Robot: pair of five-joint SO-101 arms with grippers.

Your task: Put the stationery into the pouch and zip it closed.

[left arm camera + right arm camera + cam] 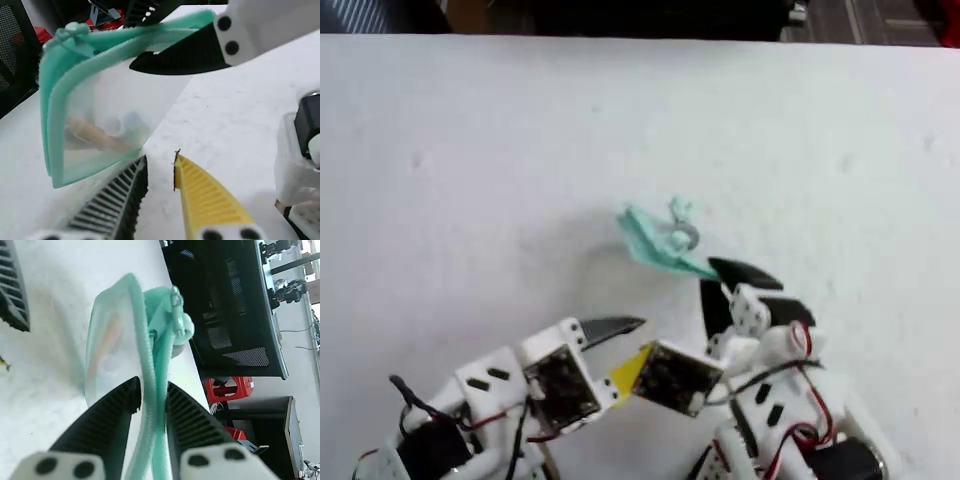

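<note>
Two grippers here, and only one is holding anything. The right gripper point(152, 395) is pinched tight on the teal pouch point(112, 335) — its two black fingers point(107, 415) squeeze the zipper edge from either side. The zipper pull point(177, 305) sits further along that same edge, past the fingertips. In the high view the pouch is around the middle of the white table point(470, 150), sticking out just beyond the right arm's fingertips, away from both arms. It's tilted up on its side rather than lying flat, and I can't tell whether its lower corner touches the table. In the left wrist view the two teal rims look parted along the top, so the mouth seems open there. Through the clear side you can see the stationery point(95, 135) down at the bottom: a tan pencil-ish stick and something pale blue and white, too blurry to name. The left gripper point(160, 167) is spread apart with nothing between its fingers — one black, one yellow, both ribbed. Its tips point at the pouch's lower corner, with the black one just beside it, and I can't make out any contact.
</note>
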